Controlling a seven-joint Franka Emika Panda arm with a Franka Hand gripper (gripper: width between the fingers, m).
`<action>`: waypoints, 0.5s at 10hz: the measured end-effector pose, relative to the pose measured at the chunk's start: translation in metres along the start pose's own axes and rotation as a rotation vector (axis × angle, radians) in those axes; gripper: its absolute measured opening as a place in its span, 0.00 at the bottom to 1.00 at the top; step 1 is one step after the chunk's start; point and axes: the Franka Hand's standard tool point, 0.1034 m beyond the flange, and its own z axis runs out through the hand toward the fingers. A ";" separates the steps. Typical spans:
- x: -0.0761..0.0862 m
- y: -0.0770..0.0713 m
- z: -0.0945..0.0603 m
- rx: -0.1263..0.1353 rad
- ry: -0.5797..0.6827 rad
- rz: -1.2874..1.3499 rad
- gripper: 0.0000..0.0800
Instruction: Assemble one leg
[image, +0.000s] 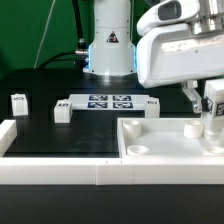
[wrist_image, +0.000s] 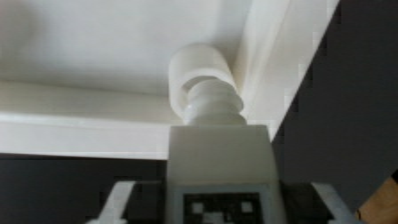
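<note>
A marker board (image: 108, 102) (four tags showing) lies flat on the black table (image: 60, 135), a large white rimmed panel (image: 168, 145) toward the exterior view's right.

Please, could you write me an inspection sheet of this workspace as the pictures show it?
Surface: black table, white rim along its front.
Job's things: leg held over the panel, round end at a panel corner; contact cannot be told.
Clutter: three loose legs and the marker board on the table.
Grippers: tool shut on the leg.
Cables: a dark cable beside the arm's base.
Surroundings: green background, nothing seen.
</note>
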 end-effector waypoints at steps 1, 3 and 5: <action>-0.001 0.000 0.000 0.000 -0.002 0.000 0.36; -0.003 -0.001 0.002 0.001 -0.006 0.000 0.36; 0.001 -0.011 0.009 -0.010 0.095 -0.015 0.36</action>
